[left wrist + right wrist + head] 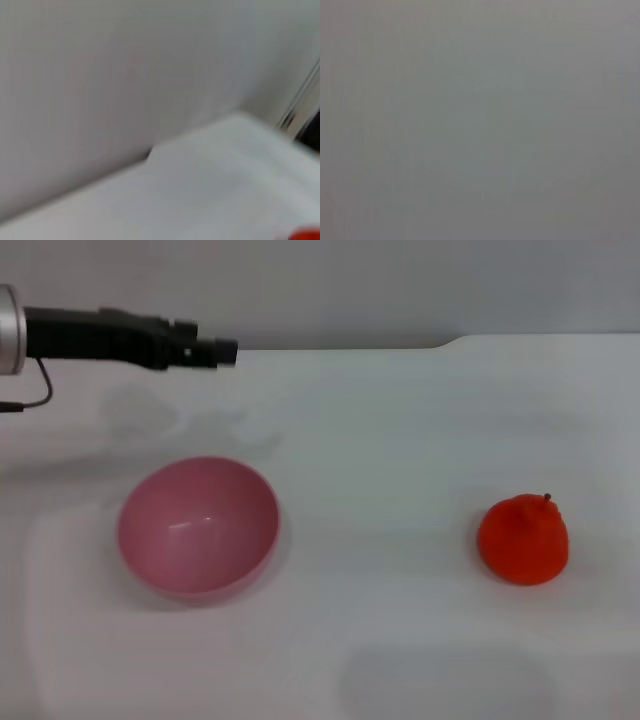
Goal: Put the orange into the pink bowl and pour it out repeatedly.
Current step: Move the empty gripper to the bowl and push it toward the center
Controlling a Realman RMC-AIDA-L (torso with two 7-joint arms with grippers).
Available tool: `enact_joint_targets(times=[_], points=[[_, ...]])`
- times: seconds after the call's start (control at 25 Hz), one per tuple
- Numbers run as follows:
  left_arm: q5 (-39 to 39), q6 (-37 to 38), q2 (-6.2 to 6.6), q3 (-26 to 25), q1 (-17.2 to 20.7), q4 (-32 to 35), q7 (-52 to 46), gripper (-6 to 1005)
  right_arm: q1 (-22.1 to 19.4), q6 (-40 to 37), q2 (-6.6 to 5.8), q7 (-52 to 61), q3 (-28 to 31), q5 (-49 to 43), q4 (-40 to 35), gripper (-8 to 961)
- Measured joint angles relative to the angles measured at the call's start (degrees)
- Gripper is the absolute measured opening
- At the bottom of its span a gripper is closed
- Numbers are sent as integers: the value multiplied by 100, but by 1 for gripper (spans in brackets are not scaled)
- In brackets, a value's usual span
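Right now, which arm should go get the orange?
Probably the right: the orange sits on the robot's right, far from the left tool, which hangs beyond the pink bowl. The right arm isn't visible, though.

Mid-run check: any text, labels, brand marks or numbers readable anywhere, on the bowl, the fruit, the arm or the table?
None can be read.
the pink bowl: plain, no marks.
the orange: no sticker or print.
left gripper: dark housing, no legible label.
table: bare white surface, nothing written.
Right wrist view: a uniform grey field, no text.
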Motion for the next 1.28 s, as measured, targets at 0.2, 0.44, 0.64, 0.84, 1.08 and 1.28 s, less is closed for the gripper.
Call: enact_joint_targets(times=[0.2,0.44,0.64,0.84,1.08,1.28], points=[[1675,319,-156,-48,-194,519,-973,716,12,5,0,0,-21,0,80,554],[3304,940,-368,-74,-474,878,-1669,710,60,-28,0,0,-19,25,241,554],[3725,1099,-399,-76,-480,902,-1821,704,69,-21,0,0,-19,29,261,552],[3770,1064,-422,-61,-373,804,-1834,699,116,4,-4,0,-19,31,269,553],[3915,1005,-487,-33,-339,689,-1824,692,173,5,-10,0,-19,17,273,554],[3934,978,-560,-10,-306,614,-1800,687,198,13,-18,-7,-19,10,282,552]])
